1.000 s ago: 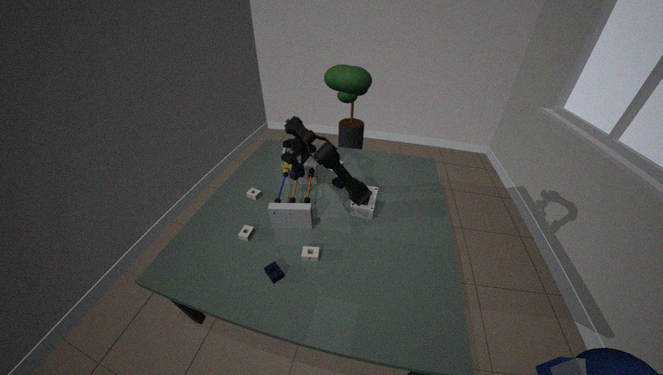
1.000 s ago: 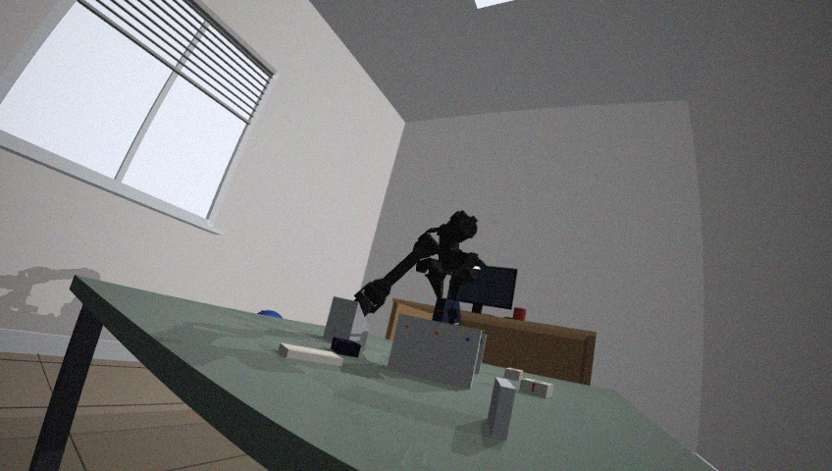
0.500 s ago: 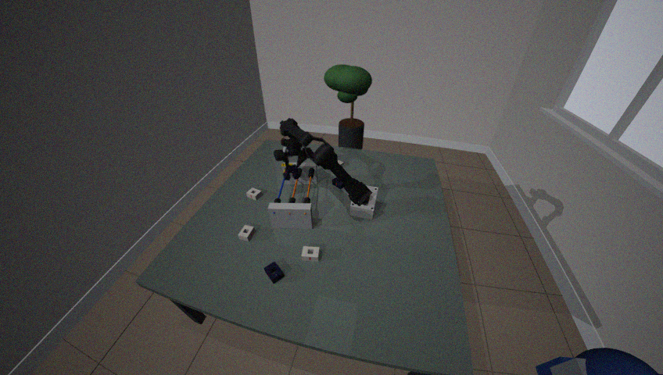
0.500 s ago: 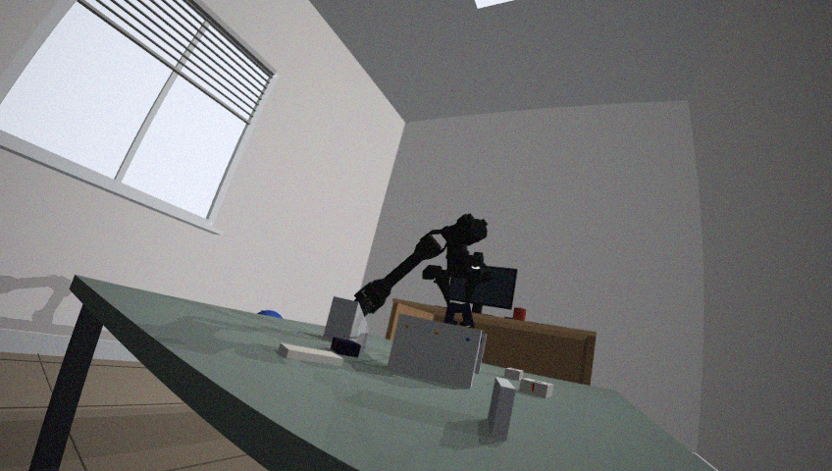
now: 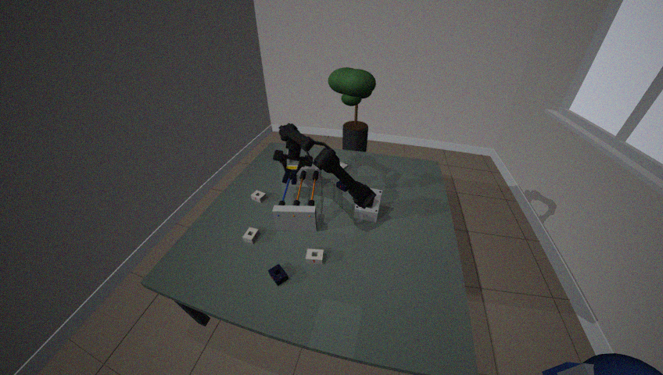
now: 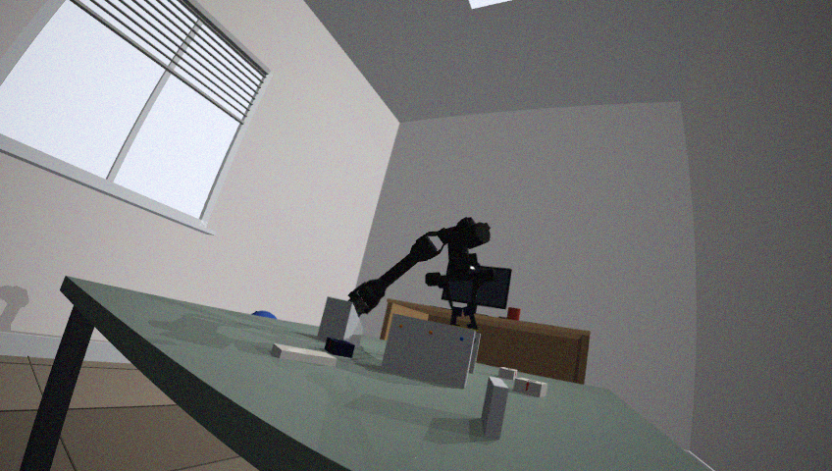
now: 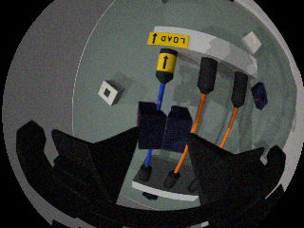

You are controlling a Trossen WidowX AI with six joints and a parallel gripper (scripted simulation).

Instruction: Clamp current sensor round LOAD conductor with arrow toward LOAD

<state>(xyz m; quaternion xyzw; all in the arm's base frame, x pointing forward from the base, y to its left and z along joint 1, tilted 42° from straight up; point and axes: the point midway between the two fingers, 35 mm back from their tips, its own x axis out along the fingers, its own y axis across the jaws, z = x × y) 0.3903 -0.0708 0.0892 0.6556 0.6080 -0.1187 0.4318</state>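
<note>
Two dark halves of the sensor point(image 7: 162, 127) sat between the fingers of the pincer point(image 5: 289, 178) point(image 6: 464, 322) point(image 7: 163, 135), gripped there, right over the blue wire point(image 5: 285, 191) point(image 7: 161, 96)! The yellow LOAD label point(image 7: 168, 40) showed beyond, and two orange wires point(image 5: 299, 189) point(image 7: 199, 114) ran alongside; whether the sensor encircled the blue one, I couldn't tell.

A yellow label point(image 7: 168, 40) on the white block point(image 7: 209, 46) reads "LOAD" beside an arrow. The blue cable's yellow band point(image 7: 165, 62) bears another arrow.

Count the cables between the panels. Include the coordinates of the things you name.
3: the blue cable point(image 5: 285, 188) point(image 7: 161, 91) at the LOAD label point(image 5: 292, 167) point(image 7: 170, 40), the middle orange cable point(image 5: 299, 188) point(image 7: 199, 110) beside it, and the outer orange cable point(image 5: 313, 188) point(image 7: 230, 125) beyond that. None seems hidden.
</note>
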